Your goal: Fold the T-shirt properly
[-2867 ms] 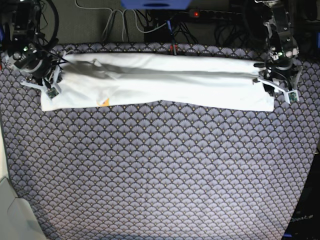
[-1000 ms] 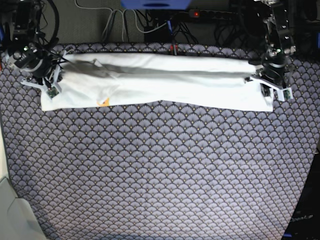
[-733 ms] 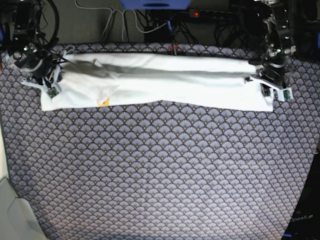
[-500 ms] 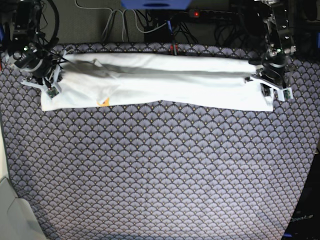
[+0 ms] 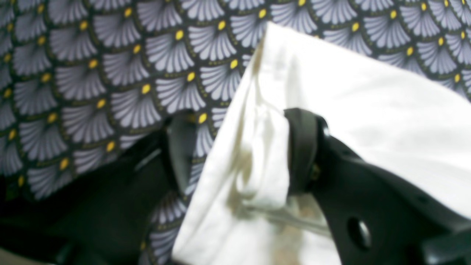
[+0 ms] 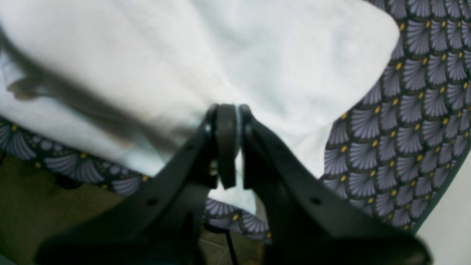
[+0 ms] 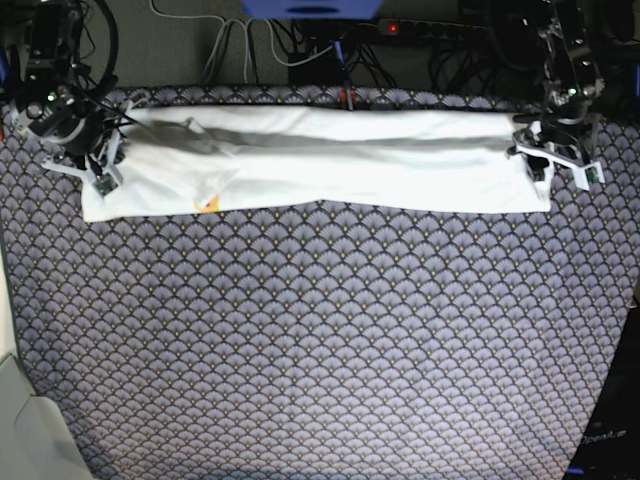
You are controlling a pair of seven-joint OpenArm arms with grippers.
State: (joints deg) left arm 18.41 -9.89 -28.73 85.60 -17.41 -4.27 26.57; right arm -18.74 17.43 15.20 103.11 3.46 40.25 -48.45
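- The T-shirt (image 7: 320, 160) lies as a long white band across the upper part of the base view, on the scallop-patterned cloth (image 7: 320, 350), one end at upper left and the other at upper right.
- The left gripper (image 5: 239, 154), at the upper right of the base view, has its jaws apart, with a bunched fold of shirt edge standing loose between them. If the arm lifts from here, a pad could snag that fold and drag the end out of line.
- The right gripper (image 6: 226, 143), at the upper left of the base view, has its jaws pressed together on a pinch of white fabric. Any pull from this side meets no hold at the far end, so the band could slide or skew.
- A bit of orange print (image 7: 208, 204) peeks out at the lower left edge; the layers there look uneven and may fold crooked.
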